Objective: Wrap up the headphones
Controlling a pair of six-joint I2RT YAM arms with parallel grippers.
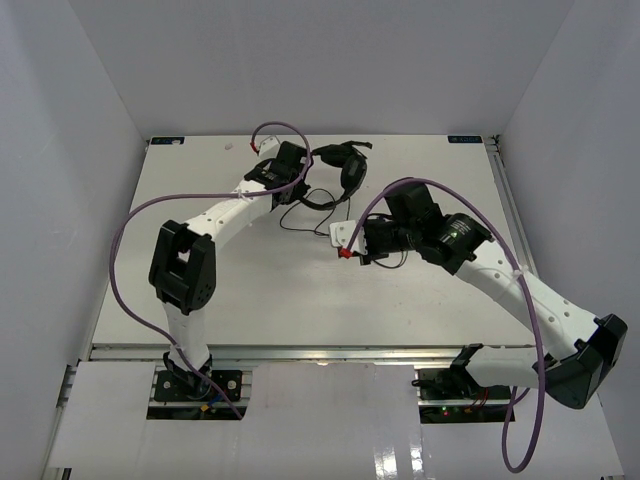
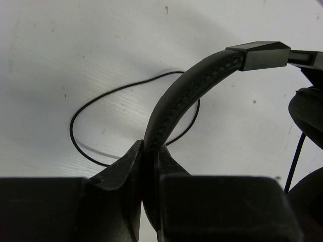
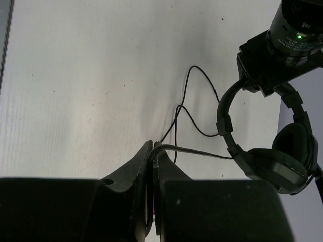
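Left gripper (image 2: 150, 154) is clamping down on the headband (image 2: 194, 83), so the headphones (image 3: 282, 151) are hanging out toward the far side of the table (image 1: 200, 290). Right gripper (image 3: 153, 151) is pinching the thin cable (image 3: 202, 153), and the rest is looping loosely across the tabletop.

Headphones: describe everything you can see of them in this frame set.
The black over-ear headphones are at the far middle of the table. Their stitched, matte headband is pinched in the shut left claw; a padded earcup shows beside it. The thin black cable lies in loose loops on the white surface, one stretch clamped in the shut right claw. Whether the earcups rest on the table is unclear.
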